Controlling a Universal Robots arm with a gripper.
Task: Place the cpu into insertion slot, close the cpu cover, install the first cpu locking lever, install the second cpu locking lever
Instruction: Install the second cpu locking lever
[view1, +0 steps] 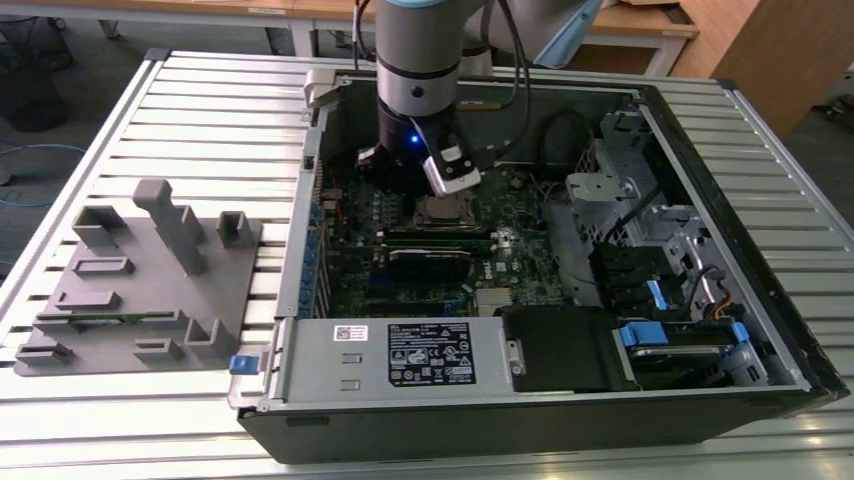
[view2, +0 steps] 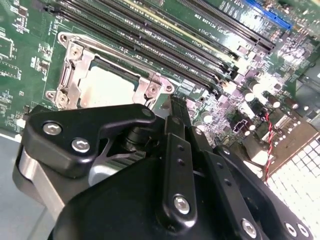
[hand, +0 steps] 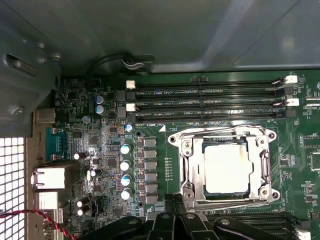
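Note:
The cpu (hand: 227, 169) lies in the insertion slot (hand: 187, 172) with its pale metal top showing through the window of the cpu cover (hand: 222, 136), which lies flat over it. In the second wrist view the cpu (view2: 107, 87) and the cover (view2: 150, 90) sit just past my fingertips. My gripper (hand: 176, 201) is shut with nothing between its fingers, its tips (view2: 172, 107) at the socket's edge. In the exterior view the gripper (view1: 407, 180) hangs low inside the case, beside the socket (view1: 441, 210).
Long black memory slots (hand: 205, 105) run beside the socket. A labelled power supply box (view1: 400, 352) lies at the case's near side, and a drive cage with cables (view1: 641, 230) at the exterior view's right. A grey fixture (view1: 134, 280) stands outside the case on the slatted table.

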